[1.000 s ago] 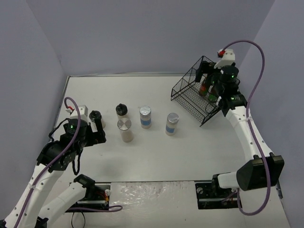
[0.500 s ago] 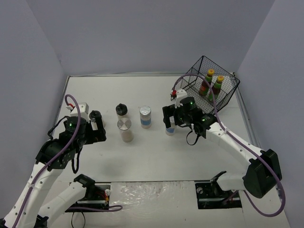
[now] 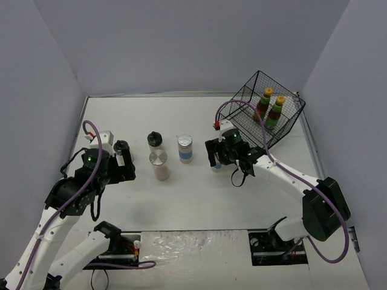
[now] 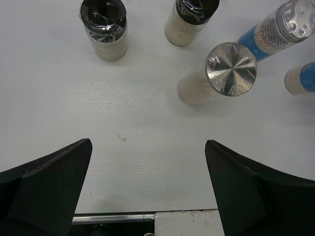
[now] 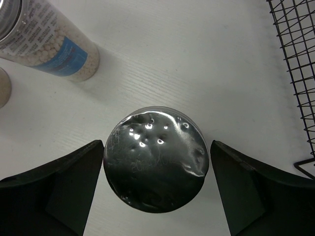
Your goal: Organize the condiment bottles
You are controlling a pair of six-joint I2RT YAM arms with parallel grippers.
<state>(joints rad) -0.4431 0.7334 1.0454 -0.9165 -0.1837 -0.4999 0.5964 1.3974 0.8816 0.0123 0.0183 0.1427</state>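
Two dark sauce bottles with yellow caps [image 3: 270,106] stand in the black wire basket [image 3: 289,124]. Two black-capped shakers [image 3: 121,147] [image 3: 155,139] stand at the left; both also show in the left wrist view [image 4: 104,24] [image 4: 191,14]. A plain silver-lidded jar [image 3: 158,162] [image 4: 224,71] and a blue-labelled one [image 3: 185,147] [image 5: 49,44] stand mid-table. My right gripper [image 3: 216,158] [image 5: 156,167] is open with a finger on each side of the third jar's silver lid [image 5: 156,164]. My left gripper [image 3: 123,165] [image 4: 147,191] is open and empty over bare table, in front of the left shaker.
The basket stands at the back right, and its wire wall [image 5: 295,64] is close to the right of the straddled jar. Grey walls close in the table on three sides. Bare tabletop [image 3: 199,199] lies in front of the row of jars.
My right arm has left the basket, swung left and come down over the right silver-lidded jar. The basket now sits level with both sauce bottles showing. The left arm has not moved.
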